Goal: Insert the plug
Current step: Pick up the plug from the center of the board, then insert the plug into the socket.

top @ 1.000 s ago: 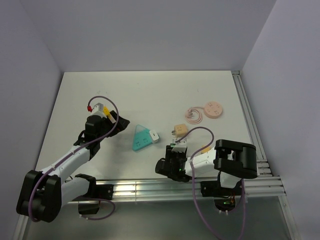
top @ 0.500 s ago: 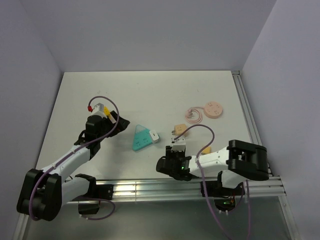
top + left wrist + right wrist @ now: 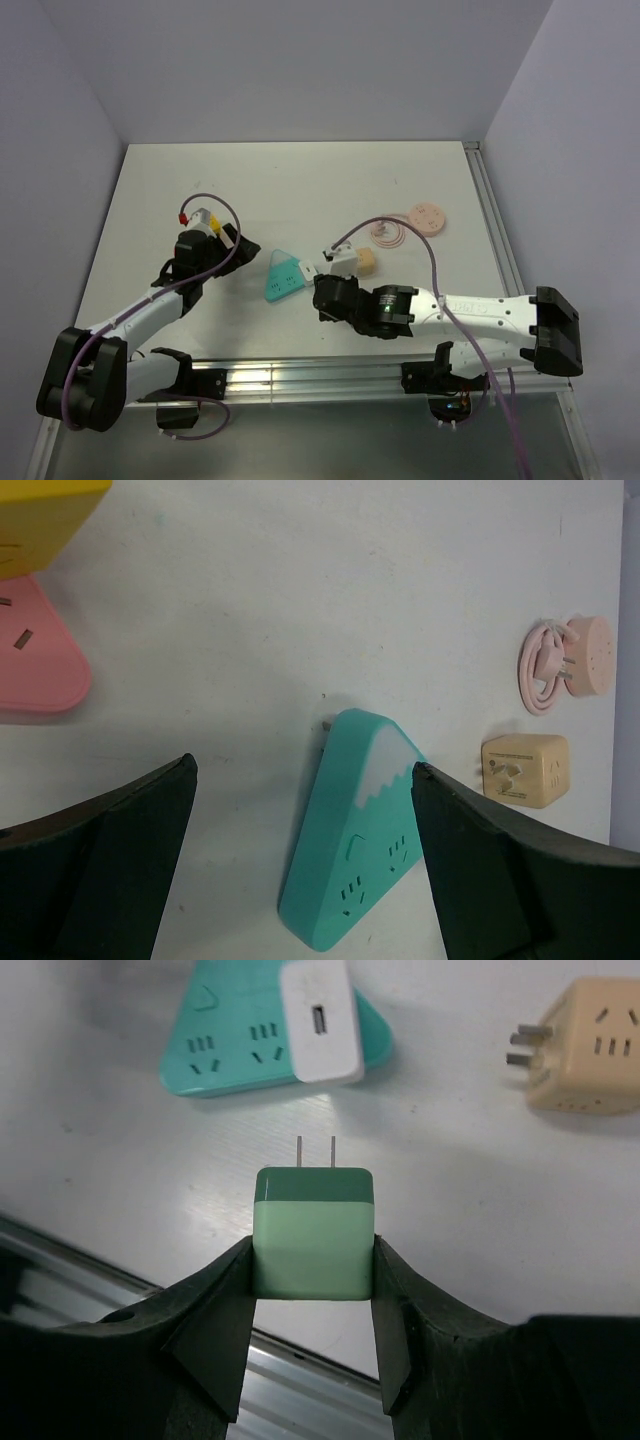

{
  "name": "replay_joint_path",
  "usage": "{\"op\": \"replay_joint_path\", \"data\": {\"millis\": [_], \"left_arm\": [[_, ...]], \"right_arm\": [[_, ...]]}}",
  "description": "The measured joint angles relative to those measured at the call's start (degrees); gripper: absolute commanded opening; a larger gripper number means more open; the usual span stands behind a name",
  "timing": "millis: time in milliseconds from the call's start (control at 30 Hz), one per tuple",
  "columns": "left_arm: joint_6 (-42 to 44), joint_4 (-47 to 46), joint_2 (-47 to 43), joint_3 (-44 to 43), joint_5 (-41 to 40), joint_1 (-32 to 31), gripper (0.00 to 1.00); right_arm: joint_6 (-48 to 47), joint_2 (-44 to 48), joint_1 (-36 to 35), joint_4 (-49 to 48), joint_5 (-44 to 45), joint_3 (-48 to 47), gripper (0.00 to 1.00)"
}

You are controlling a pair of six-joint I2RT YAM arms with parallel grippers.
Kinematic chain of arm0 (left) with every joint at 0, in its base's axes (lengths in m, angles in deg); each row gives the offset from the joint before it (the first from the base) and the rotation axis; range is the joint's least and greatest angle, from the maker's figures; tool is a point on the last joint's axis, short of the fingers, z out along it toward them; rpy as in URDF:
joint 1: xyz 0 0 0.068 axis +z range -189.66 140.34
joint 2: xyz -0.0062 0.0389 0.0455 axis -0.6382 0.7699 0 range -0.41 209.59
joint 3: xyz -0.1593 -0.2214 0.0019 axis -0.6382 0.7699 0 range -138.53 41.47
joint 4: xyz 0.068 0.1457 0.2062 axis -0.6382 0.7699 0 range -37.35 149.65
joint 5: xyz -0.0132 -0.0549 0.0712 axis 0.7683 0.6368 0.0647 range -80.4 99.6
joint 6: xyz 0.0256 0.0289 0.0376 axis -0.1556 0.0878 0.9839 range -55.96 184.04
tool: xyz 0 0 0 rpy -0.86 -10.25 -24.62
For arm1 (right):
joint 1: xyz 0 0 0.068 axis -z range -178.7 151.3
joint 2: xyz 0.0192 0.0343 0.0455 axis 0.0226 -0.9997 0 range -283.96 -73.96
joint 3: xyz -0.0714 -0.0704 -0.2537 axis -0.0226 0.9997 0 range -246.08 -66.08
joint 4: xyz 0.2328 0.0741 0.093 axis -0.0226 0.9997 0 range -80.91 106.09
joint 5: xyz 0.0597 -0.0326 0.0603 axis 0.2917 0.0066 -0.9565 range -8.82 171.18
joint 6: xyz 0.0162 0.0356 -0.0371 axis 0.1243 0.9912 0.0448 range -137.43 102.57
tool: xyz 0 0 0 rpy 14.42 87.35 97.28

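**A:** On the white table (image 3: 300,190), what lies around the teal power strip (image 3: 283,277)?

**B:** A beige cube adapter (image 3: 365,261) sits to its right, prongs out. Farther right and back there is a pink round disc (image 3: 427,216) with a coiled pink cable (image 3: 387,232) touching it. The left wrist view also catches a yellow block (image 3: 50,520) and a pink rounded socket (image 3: 35,650) at its upper left corner.

**A:** Anything in the way of the sockets?

**B:** A white charger (image 3: 320,1035) is already sitting on the strip near one corner. In the right wrist view it is straight ahead of the prongs. Two free sets of slots show just to its left.

**A:** Where is the green plug (image 3: 314,1230) itself?

**B:** Between the fingers of the right gripper (image 3: 314,1260), near the strip but apart from it, with bare table between. Its two metal prongs point at the strip. From above, the arm hides most of the plug.

**A:** And the grip?

**B:** The right fingers are clamped on the plug's two sides, dark green end forward, pale green end back in the jaws.

**A:** The left gripper (image 3: 225,240)?

**B:** Its jaws are spread wide, holding nothing. It sits just left of the strip, not touching, and in its own camera the strip lies between the two black fingers (image 3: 110,830).
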Motion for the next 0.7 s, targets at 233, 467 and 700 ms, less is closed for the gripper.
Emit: {"op": "replay_joint_path", "data": {"millis": [233,467,700], "left_arm": [[-0.02,0.59,0.00,-0.76,0.11,0.00,0.94],[-0.72,1.14,0.81,-2.36,1.20,0.33,0.94],[-3.32,1.05,5.53,-4.37,4.20,2.78,0.93]], "right_arm": [[-7.17,-0.81,1.40,9.51,-9.05,-14.47,0.00],[-13.07,-10.38,1.81,17.51,-18.40,-30.08,0.00],[-17.68,-21.88,5.38,20.20,-29.44,-39.80,0.00]]}}
